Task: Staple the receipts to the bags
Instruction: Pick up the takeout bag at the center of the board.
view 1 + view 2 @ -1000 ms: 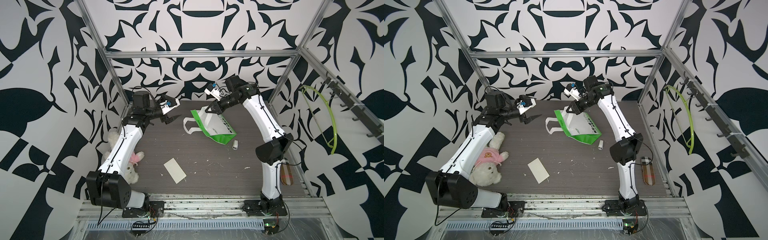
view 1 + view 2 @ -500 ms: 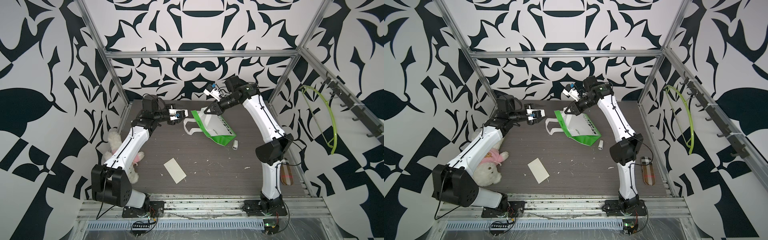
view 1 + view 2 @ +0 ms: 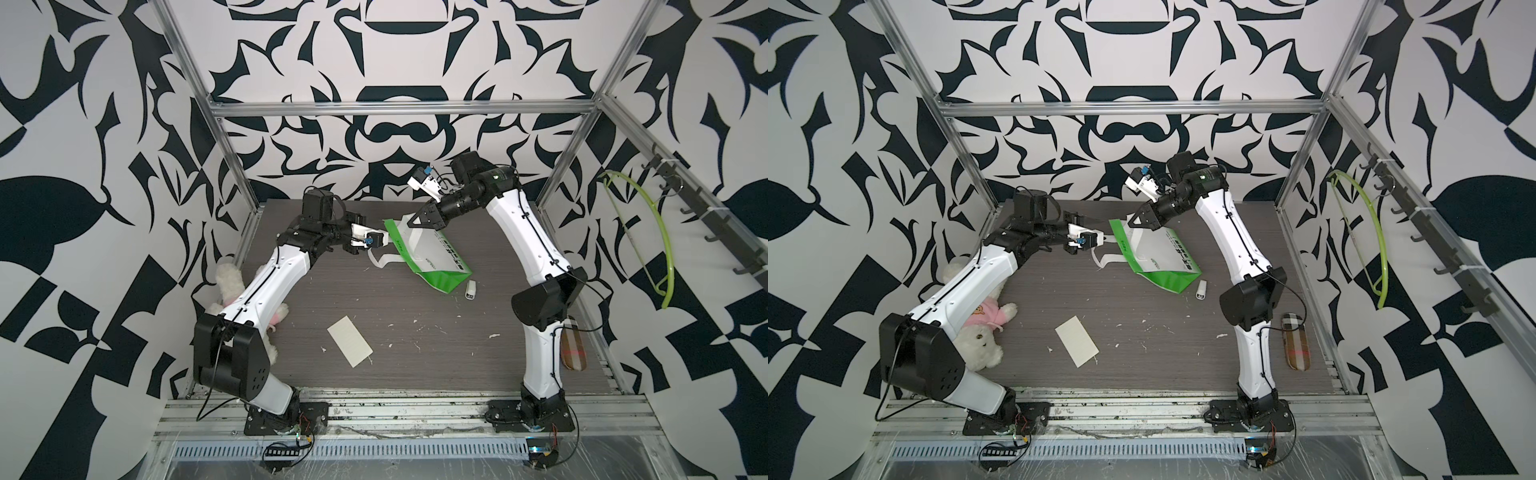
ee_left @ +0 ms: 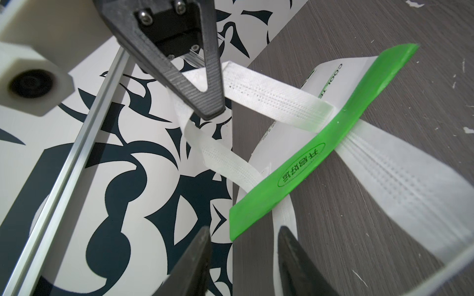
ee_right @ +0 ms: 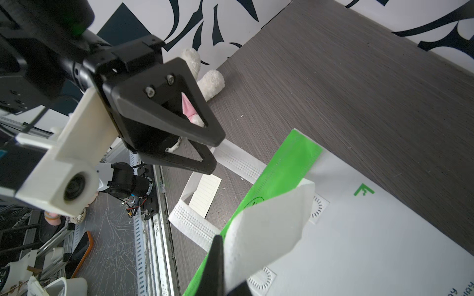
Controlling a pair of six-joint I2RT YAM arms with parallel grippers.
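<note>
The white and green bag (image 3: 436,259) (image 3: 1167,259) lies tilted at the back of the table. My right gripper (image 3: 411,222) (image 5: 225,256) is shut on one of its white loop handles (image 5: 269,225) and lifts that end. My left gripper (image 4: 245,256) (image 5: 215,152) hovers at the bag's mouth, beside the green edge (image 4: 307,153). Its jaws are apart with nothing between them. The other handle (image 4: 284,225) runs past one fingertip. The receipt (image 3: 349,346) (image 3: 1076,340) lies flat near the front, away from both grippers.
A small white stapler (image 3: 470,289) (image 3: 1201,289) lies just right of the bag's green base. A plush toy (image 3: 980,332) sits under the left arm. A plaid case (image 3: 1296,340) lies by the right arm's base. A green hanger (image 3: 648,232) hangs on the right wall.
My left arm has swung right from the back left corner to the bag's handles, and its jaws have narrowed. The right gripper has kept its hold on the handle.
</note>
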